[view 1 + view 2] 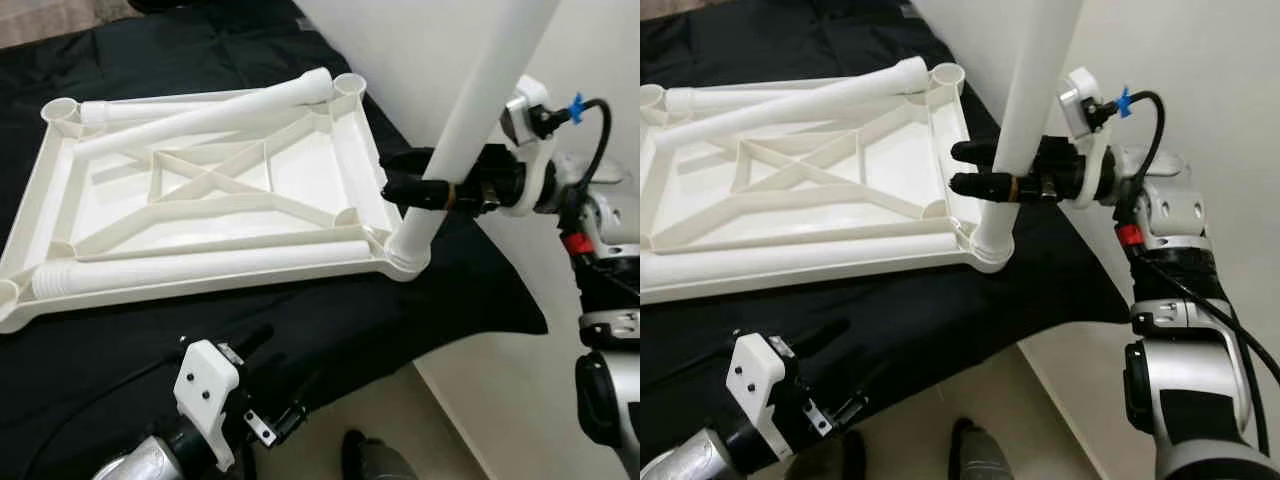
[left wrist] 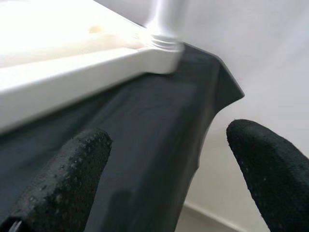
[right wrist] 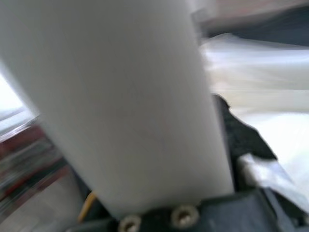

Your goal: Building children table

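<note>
**Leg standing in corner socket, right arm holding it**

- Right end effector point(image 1: 975, 168): fingers clamped around the upright white leg point(image 1: 470, 110), low on its shaft, just above the corner socket point(image 1: 408, 255) it stands in.
- Leg's long axis: near vertical, leaning slightly away from the upturned table frame point(image 1: 120, 300); the socket lies directly below the grip, so seating it looks like a downward push.
- Left end effector point(image 2: 166, 159): fingers apart, empty, low beside the black-covered bed point(image 1: 330, 330), well apart from the leg. Right arm is nearer.
- Three loose legs point(image 1: 200, 262) lie inside the frame.
- Head views show the socket joint; the right wrist view gives blurred white shaft.
</note>
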Robot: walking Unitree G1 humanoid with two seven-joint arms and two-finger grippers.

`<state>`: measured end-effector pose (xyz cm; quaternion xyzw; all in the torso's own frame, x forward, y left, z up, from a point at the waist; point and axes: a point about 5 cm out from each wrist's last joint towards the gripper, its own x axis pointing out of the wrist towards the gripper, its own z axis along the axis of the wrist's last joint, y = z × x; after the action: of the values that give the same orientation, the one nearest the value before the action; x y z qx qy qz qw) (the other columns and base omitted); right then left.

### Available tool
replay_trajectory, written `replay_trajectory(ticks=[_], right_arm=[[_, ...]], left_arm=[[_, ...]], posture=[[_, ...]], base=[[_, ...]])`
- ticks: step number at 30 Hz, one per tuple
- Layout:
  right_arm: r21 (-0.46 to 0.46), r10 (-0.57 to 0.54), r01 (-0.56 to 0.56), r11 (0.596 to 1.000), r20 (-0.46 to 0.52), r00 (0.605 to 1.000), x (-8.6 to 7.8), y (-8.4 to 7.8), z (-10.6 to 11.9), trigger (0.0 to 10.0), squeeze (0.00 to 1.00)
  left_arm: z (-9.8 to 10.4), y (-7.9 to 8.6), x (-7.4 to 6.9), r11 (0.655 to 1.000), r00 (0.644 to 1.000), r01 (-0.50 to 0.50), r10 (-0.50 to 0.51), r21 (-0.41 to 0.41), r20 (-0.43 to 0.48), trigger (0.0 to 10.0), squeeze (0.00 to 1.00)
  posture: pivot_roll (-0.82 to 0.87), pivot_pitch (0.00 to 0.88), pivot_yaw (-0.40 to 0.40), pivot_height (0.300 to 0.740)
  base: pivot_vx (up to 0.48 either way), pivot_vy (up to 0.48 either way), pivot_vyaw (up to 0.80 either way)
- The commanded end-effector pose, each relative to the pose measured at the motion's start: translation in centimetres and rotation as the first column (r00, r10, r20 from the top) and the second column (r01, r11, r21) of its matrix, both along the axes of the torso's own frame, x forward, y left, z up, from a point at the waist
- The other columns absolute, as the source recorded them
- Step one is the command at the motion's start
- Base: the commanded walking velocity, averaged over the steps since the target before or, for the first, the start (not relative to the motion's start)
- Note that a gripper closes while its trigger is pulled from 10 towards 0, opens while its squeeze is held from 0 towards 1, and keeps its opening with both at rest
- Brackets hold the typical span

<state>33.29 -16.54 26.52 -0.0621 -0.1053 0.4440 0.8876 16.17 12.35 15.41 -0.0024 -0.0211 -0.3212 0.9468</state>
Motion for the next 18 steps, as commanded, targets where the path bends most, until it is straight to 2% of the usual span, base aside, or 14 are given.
replay_trajectory(ticks=[1, 2, 3, 4, 5, 6, 7, 9, 10, 12, 16, 17, 18], right_arm=[[-0.146, -0.512, 0.491, 0.859, -0.221, 0.83, -1.9, 1.4, -7.4, 0.0, 0.0], [-0.146, -0.512, 0.491, 0.859, -0.221, 0.83, -1.9, 1.4, -7.4, 0.0, 0.0], [-0.171, -0.592, 0.567, 0.806, -0.249, 0.767, -3.9, 4.5, -10.0, 0.0, 0.0], [-0.171, -0.592, 0.567, 0.806, -0.249, 0.767, -3.9, 4.5, -10.0, 0.0, 0.0], [-0.144, -0.572, 0.554, 0.82, -0.249, 0.781, -3.8, 7.5, -10.5, 0.0, 0.0], [-0.127, -0.52, 0.504, 0.854, -0.241, 0.82, -3.4, 9.5, -10.6, 0.0, 0.0], [-0.118, -0.499, 0.485, 0.867, -0.237, 0.834, -2.2, 10.2, -10.4, 0.0, 0.0], [-0.118, -0.499, 0.485, 0.867, -0.237, 0.834, -2.2, 10.2, -10.4, 0.0, 0.0], [-0.103, -0.502, 0.492, 0.864, -0.24, 0.831, -1.2, 10.1, -10.0, 0.0, 0.0], [-0.085, -0.508, 0.503, 0.86, -0.237, 0.828, -0.2, 9.8, -9.4, 0.0, 0.0], [-0.074, -0.502, 0.5, 0.863, -0.237, 0.832, 0.1, 9.7, -9.3, 0.0, 0.0], [-0.069, -0.521, 0.522, 0.85, -0.255, 0.815, -0.4, 9.8, -9.1, 10.0, 0.0], [-0.067, -0.539, 0.543, 0.837, -0.268, 0.799, -0.7, 9.8, -8.9, 10.0, 0.0]], left_arm=[[-0.9, -0.5, 0.5, 1.0, 1.0, -0.002, 0.002, 0.006, -0.01, 10.0, 0.0], [-0.9, -0.5, 0.5, 1.0, 1.0, -0.002, 0.002, 0.006, -0.01, 10.0, 0.0], [-1.3, -0.9, 1.2, 1.0, 1.0, -0.012, 0.012, 0.018, 0.004, 10.0, 0.0], [-1.3, -0.9, 1.2, 1.0, 1.0, -0.012, 0.012, 0.018, 0.004, 10.0, 0.0], [-1.7, -1.1, 1.8, 1.0, 1.0, -0.002, 0.002, 0.019, 0.001, 10.0, 0.0], [-2.0, -1.3, 2.2, 1.0, 1.0, 0.007, -0.007, 0.018, -0.003, 10.0, 0.0], [-2.3, -1.4, 2.5, 1.0, 1.0, 0.018, -0.018, 0.019, -0.009, 10.0, 0.0], [-2.3, -1.4, 2.5, 1.0, 1.0, 0.018, -0.018, 0.019, -0.009, 10.0, 0.0], [-2.5, -1.4, 2.7, 1.0, 1.0, 0.022, -0.022, 0.02, -0.014, 10.0, 0.0], [-2.7, -1.3, 3.3, 1.0, 1.0, 0.009, -0.009, 0.028, -0.004, 10.0, 0.0], [-2.7, -1.3, 3.9, 0.999, 1.0, -0.01, 0.01, 0.031, 0.013, 10.0, 0.0], [-2.7, -1.2, 4.1, 0.999, 1.0, -0.015, 0.014, 0.033, 0.019, 10.0, 0.0], [-2.7, -1.2, 4.3, 0.999, 1.0, -0.017, 0.016, 0.034, 0.023, 10.0, 0.0]], posture=[[0.05, 0.195, -0.166, 0.74], [0.05, 0.195, -0.166, 0.74], [0.04, 0.148, -0.161, 0.74], [0.04, 0.148, -0.161, 0.74], [0.06, 0.121, -0.159, 0.74], [0.06, 0.121, -0.159, 0.74], [0.06, 0.095, -0.157, 0.74], [0.06, 0.095, -0.157, 0.74], [0.06, 0.079, -0.16, 0.74], [0.06, 0.056, -0.154, 0.74], [0.04, 0.041, -0.143, 0.74], [0.04, 0.038, -0.132, 0.74], [0.04, 0.038, -0.132, 0.74]], base=[[0.0, 0.0, 0.0], [0.0, 0.0, 0.0], [0.0, 0.0, 0.0], [0.0, 0.0, 0.0], [0.0, 0.0, 0.0], [0.0, 0.0, 0.0], [0.0, 0.0, 0.0], [0.0, 0.0, 0.0], [0.0, 0.0, 0.0], [0.0, 0.0, 0.0], [0.0, 0.0, 0.0], [0.0, 0.0, 0.0], [0.0, 0.0, 0.0]])
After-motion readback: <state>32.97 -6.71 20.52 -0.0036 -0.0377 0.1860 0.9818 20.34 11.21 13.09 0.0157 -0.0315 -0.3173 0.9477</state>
